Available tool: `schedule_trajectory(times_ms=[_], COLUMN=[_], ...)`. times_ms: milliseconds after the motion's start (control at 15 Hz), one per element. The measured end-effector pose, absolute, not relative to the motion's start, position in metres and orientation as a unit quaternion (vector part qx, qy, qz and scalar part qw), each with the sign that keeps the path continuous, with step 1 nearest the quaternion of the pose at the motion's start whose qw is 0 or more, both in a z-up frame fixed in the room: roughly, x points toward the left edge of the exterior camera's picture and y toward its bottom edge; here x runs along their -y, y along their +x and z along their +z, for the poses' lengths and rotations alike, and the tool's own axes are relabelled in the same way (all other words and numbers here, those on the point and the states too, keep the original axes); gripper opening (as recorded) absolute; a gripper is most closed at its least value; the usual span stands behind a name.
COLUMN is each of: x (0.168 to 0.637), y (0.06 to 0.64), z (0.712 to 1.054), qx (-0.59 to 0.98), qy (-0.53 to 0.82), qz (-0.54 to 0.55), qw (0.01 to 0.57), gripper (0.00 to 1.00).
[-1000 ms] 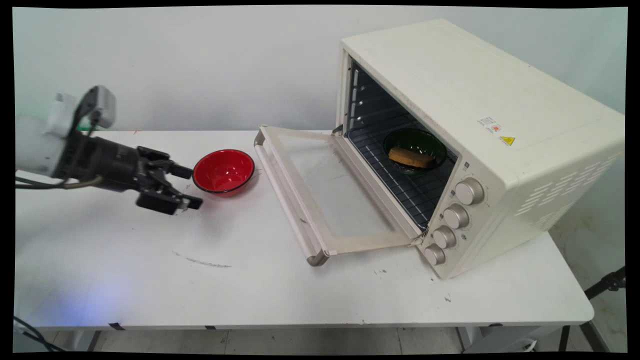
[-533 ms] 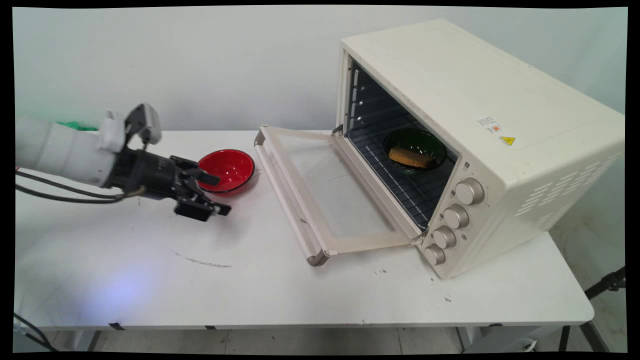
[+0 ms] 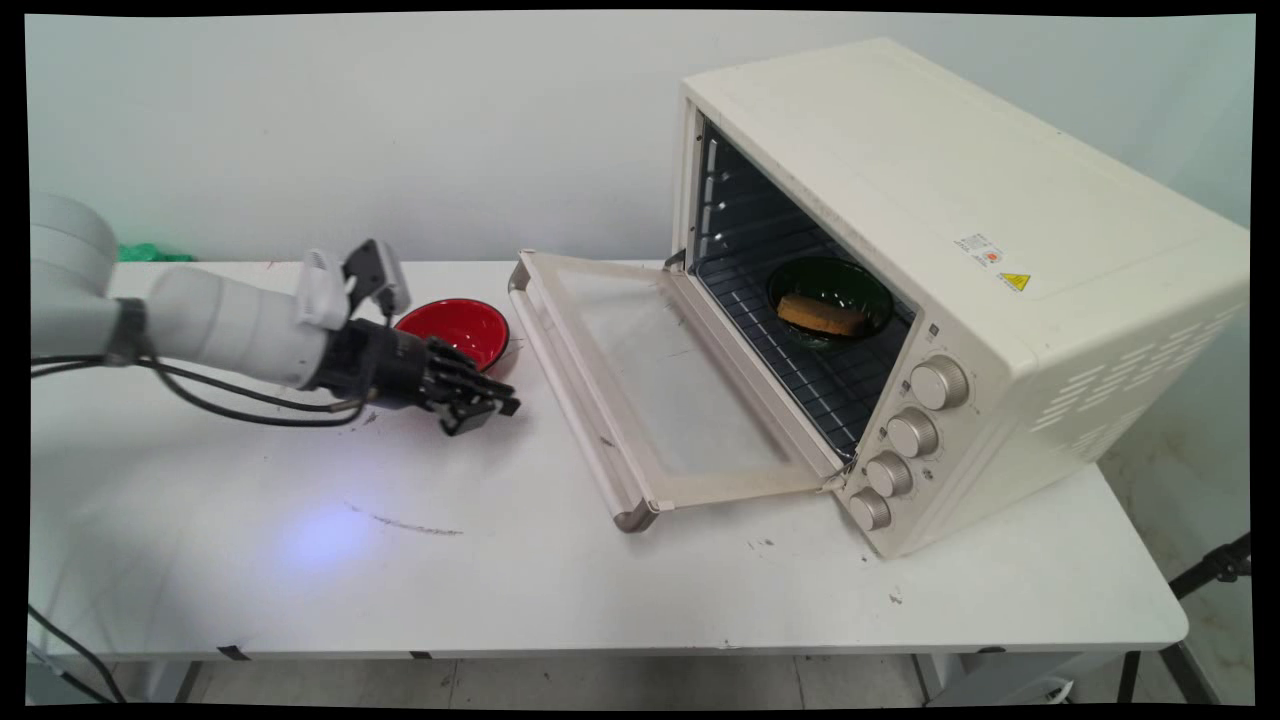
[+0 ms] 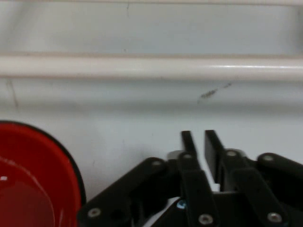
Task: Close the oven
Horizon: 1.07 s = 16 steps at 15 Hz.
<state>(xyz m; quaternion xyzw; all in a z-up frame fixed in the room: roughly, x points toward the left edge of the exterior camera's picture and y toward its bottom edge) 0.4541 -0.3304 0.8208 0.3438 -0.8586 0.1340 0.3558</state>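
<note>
My gripper [image 3: 498,406] hovers low over the white table [image 3: 420,560], just in front of and to the right of a red bowl [image 3: 462,327]. Its fingers are shut with only a thin slit between them and hold nothing. In the hand view the gripper [image 4: 199,137] points at the handle bar [image 4: 151,66] of the oven door, a short way ahead, and the red bowl [image 4: 33,179] lies at the lower left. The oven door [image 3: 650,380] lies folded down flat, its handle [image 3: 575,390] facing the gripper.
A cream toaster oven [image 3: 950,200] stands at the right of the table. On the rack inside it sits a dark green bowl [image 3: 845,282] holding a piece of bread [image 3: 822,315]. Several knobs [image 3: 912,432] line its front. Black cables [image 3: 230,400] hang under the arm.
The arm has stretched to the right, carrying the gripper past the front of the red bowl toward the door handle. Its fingers, open before, have shut.
</note>
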Motion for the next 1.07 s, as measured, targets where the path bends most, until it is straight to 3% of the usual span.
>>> schedule_trajectory(times_ms=[667, 1067], x=[0.363, 0.379], y=[0.419, 0.402], z=[0.789, 0.796], qx=[0.853, 0.834], qy=[0.326, 0.316], qz=[0.142, 0.154], qw=[0.381, 0.424], gripper=[0.0, 0.0])
